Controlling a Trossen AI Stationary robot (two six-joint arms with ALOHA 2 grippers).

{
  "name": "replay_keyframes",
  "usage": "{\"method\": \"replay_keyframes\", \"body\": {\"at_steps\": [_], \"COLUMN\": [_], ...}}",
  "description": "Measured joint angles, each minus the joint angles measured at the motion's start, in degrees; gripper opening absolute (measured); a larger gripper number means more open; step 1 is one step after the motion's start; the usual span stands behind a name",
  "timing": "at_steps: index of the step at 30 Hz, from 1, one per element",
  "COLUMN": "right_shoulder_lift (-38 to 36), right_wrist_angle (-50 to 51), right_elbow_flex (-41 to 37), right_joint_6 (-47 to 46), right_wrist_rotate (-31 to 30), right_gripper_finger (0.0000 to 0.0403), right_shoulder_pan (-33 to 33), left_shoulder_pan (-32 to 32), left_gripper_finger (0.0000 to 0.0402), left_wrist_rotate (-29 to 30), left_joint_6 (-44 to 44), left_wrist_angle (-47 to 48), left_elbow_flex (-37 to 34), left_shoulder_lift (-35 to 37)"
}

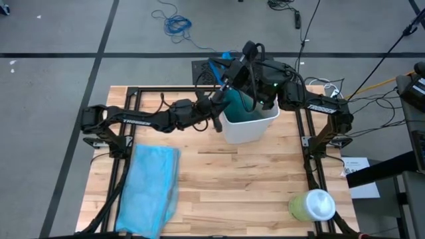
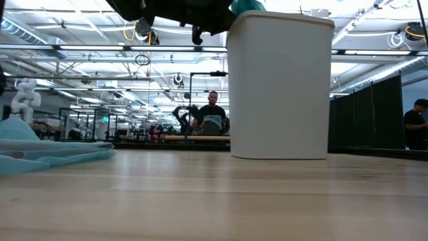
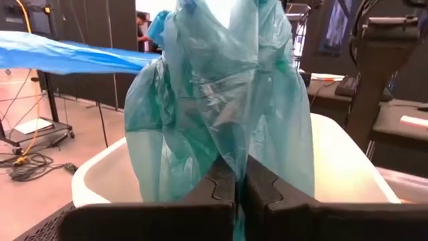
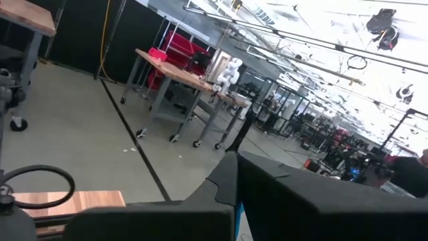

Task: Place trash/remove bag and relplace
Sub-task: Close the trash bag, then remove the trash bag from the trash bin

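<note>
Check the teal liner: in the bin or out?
Partly out: the teal liner is bunched above the white bin, pinched by the left end effector.

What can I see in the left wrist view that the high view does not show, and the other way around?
Only the left wrist view shows the left end effector shut on the teal bag, pinching its film, and the bag's crumpled surface up close. Only the high view shows the whole table, the pale blue replacement bag lying flat, the pale-green container and the right end effector near the bag's top. Both show the white bin with the teal bag rising out of it.
</note>
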State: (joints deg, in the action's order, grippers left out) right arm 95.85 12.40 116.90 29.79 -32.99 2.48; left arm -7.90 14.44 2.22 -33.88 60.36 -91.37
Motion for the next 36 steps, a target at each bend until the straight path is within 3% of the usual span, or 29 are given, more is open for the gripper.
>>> {"method": "replay_keyframes", "body": {"at_steps": [14, 24, 36], "right_shoulder_lift": [-0.5, -0.5, -3.0], "right_wrist_angle": [-3.3, 0.9, 14.4], "right_elbow_flex": [3.8, 4.0, 4.0], "right_joint_6": [3.9, 3.0, -3.8], "right_wrist_rotate": [-2.6, -3.9, -5.8], "right_gripper_finger": [0.0, 0.0001, 0.0073], "right_shoulder_pan": [2.3, 4.3, 5.1], "left_shoulder_pan": [0.5, 1.6, 1.1], "left_gripper_finger": [0.0001, 0.0, 0.0], "left_wrist_rotate": [-0.3, -0.1, 5.6], "left_joint_6": [-0.1, -3.1, -6.2], "left_wrist_angle": [7.6, 9.2, 24.5], "left_elbow_flex": [0.0, -0.2, -0.4], "left_shoulder_lift": [0.1, 1.2, 10.6]}}
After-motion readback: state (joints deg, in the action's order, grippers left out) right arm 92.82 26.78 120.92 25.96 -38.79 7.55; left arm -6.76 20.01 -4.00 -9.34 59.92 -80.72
